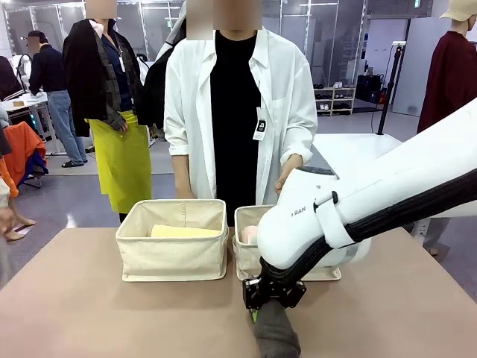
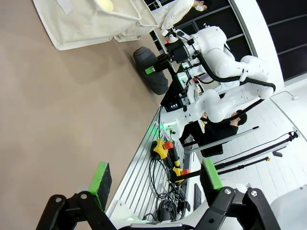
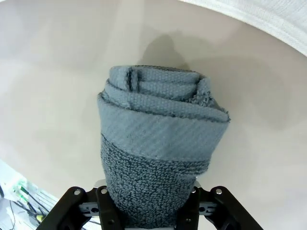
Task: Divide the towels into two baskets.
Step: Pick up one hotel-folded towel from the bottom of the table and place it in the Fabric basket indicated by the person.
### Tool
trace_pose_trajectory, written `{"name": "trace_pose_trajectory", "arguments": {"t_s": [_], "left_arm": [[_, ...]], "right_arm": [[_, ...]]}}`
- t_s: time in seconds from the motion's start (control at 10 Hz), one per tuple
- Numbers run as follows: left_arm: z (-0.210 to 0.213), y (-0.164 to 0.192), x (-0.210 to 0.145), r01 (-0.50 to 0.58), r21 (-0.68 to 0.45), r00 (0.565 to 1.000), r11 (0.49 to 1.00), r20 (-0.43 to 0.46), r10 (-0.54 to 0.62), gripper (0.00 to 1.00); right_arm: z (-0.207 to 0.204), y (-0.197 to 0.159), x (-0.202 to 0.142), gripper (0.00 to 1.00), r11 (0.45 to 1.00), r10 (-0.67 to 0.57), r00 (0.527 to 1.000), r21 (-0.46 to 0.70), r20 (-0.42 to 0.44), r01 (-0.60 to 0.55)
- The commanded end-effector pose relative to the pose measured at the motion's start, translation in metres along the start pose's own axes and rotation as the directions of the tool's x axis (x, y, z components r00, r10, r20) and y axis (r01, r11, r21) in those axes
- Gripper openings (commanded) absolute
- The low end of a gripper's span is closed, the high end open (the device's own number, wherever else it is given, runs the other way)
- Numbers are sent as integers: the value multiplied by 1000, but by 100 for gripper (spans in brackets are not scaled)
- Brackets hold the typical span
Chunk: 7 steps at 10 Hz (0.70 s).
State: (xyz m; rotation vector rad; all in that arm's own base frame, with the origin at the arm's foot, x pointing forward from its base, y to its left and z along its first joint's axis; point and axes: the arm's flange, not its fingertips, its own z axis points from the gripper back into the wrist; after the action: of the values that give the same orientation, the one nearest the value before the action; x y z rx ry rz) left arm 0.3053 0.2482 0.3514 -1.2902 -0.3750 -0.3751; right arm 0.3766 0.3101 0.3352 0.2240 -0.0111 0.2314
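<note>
Dark grey towel (image 1: 274, 332) lies rolled on the table (image 1: 89, 298) just in front of the right basket (image 1: 250, 250), the right gripper (image 1: 273, 294) clamped round it — a pale yellow towel (image 1: 184, 232) sits in the left basket (image 1: 173, 242) beside it, a pink one (image 1: 249, 234) in the right; left gripper (image 2: 156, 184) hangs spread open, empty

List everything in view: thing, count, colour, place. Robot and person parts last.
Baskets: two, beige canvas; left basket and right basket side by side at the table's far middle.
Yellow towel: one, pale yellow, lying in the left basket.
Pink towel: one, pale pink, in the right basket, mostly hidden.
Grey towel: one, dark grey, rolled, at the table's near edge, between the right gripper's fingers.
Table: one, tan.
Right gripper: black, shut on the grey towel.
Left gripper: black, green pads, open.
People's hands: several, including one behind the right basket.
</note>
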Motion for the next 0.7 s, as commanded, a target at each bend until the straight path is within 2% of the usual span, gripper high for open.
{"name": "trace_pose_trajectory", "arguments": {"t_s": [0.0, 0.1, 0.3, 0.4, 0.5, 0.6], "left_arm": [[-1, -5, -4, 5, -2, 1000, 1000, 4, -5, 95], [-1, -5, -4, 5, -2, 1000, 1000, 4, -5, 95], [-1, -5, -4, 5, -2, 1000, 1000, 4, -5, 95], [-1, -5, -4, 5, -2, 1000, 1000, 4, -5, 95], [-1, -5, -4, 5, -2, 1000, 1000, 4, -5, 95], [-1, -5, -4, 5, -2, 1000, 1000, 4, -5, 95]], "right_arm": [[51, 6, -11, 0, 984, 169, 986, -50, -14, -169], [80, 15, -12, 0, 955, 285, 958, -72, -31, -286], [121, 31, -11, 0, 855, 506, 857, -77, -97, -513], [135, 34, -7, 0, 820, 550, 828, -115, -113, -560], [148, 35, -4, 0, 718, 663, 731, -141, -160, -682], [156, 29, -9, 0, 521, 821, 529, -96, -213, -848]]}}
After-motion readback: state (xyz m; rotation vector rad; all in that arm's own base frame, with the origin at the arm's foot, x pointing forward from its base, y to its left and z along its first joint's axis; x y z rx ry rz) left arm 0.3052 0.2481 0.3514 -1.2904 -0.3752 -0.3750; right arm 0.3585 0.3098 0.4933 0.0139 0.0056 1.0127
